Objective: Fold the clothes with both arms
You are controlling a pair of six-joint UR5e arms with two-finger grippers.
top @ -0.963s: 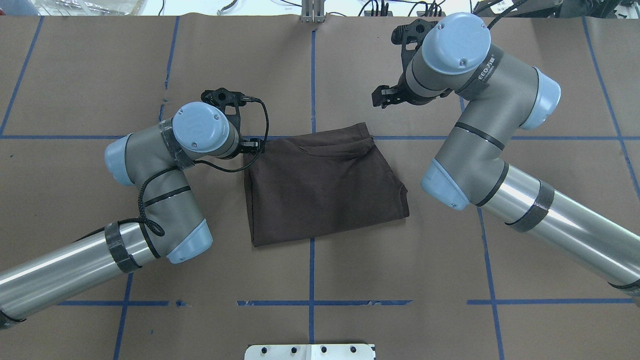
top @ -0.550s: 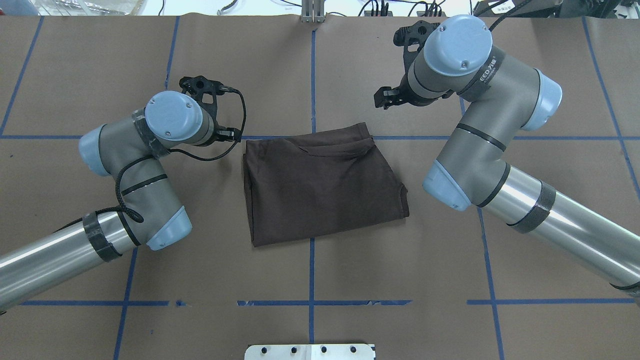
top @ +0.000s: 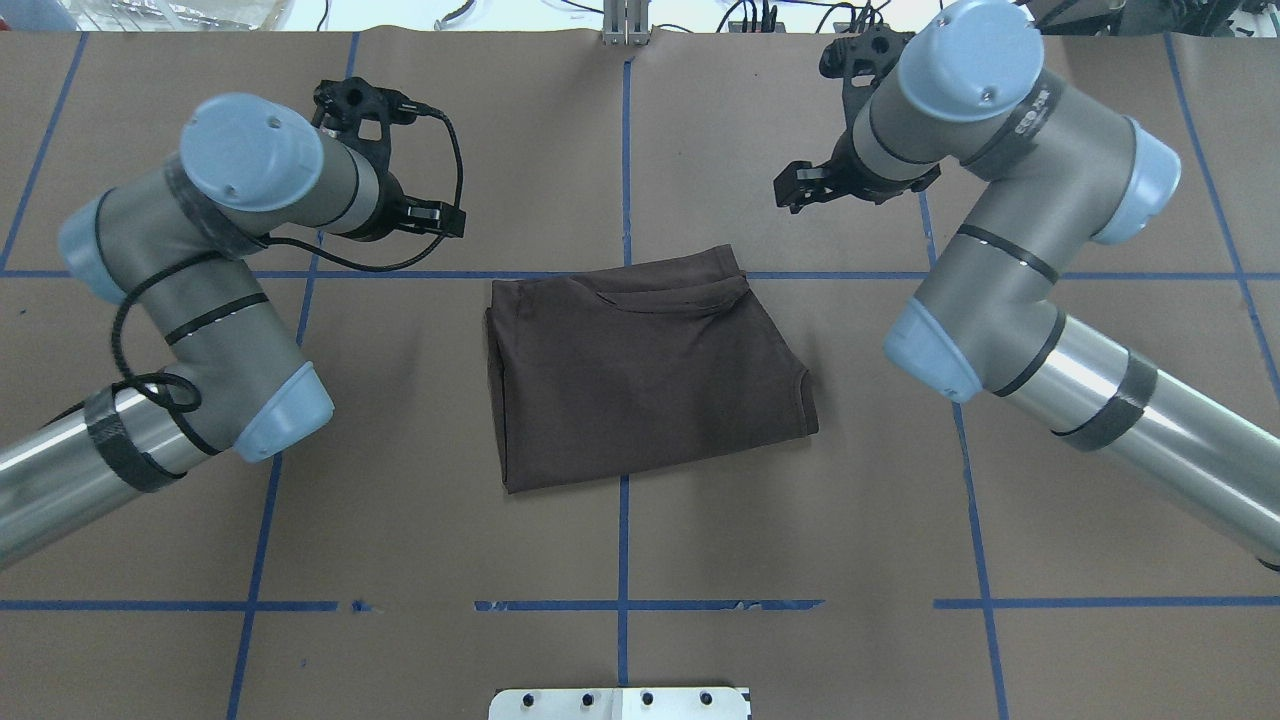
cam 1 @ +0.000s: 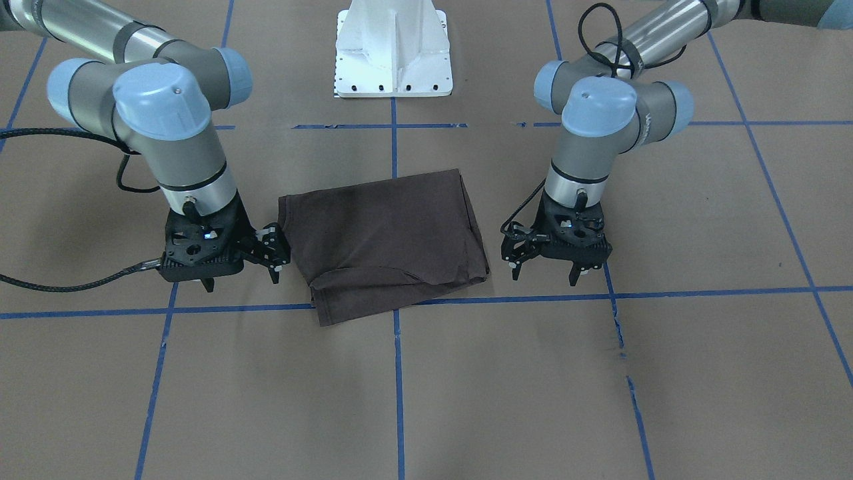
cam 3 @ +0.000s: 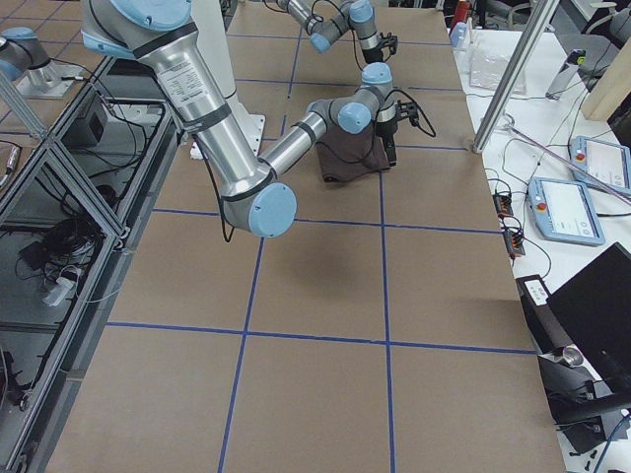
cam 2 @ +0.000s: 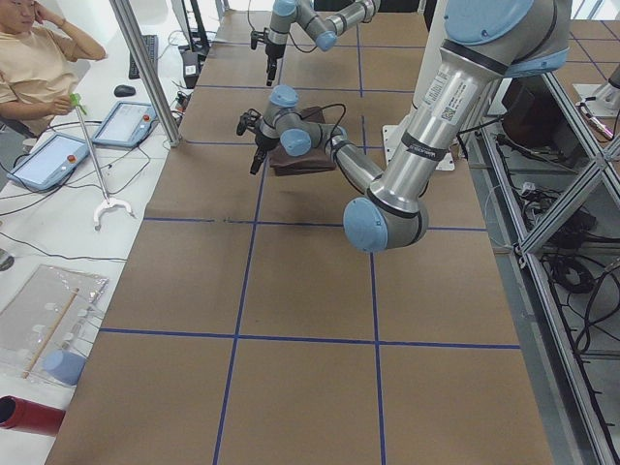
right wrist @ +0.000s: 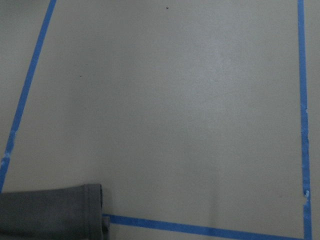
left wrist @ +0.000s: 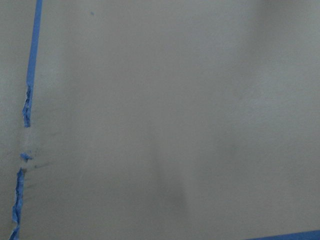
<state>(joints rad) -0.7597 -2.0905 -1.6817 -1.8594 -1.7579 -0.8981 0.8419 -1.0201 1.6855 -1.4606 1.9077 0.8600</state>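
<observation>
T-shirt (top: 645, 375) folded on table (top: 400, 560) between left gripper (cam 1: 543, 273) and right gripper (cam 1: 241, 280), both jaws apart.

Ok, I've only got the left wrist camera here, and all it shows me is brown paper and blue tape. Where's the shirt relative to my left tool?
Observer: The shirt lies folded on the table. It is off to the side of your left tool, toward the table's middle, and the two do not touch.
Operator: Is that tool holding anything?
Observer: No. In the front view its fingers are spread with nothing between them.
Operator: And the other arm?
Observer: The right tool is open and empty too, close beside the shirt's opposite edge, so the shirt sits between the two tools.
</observation>
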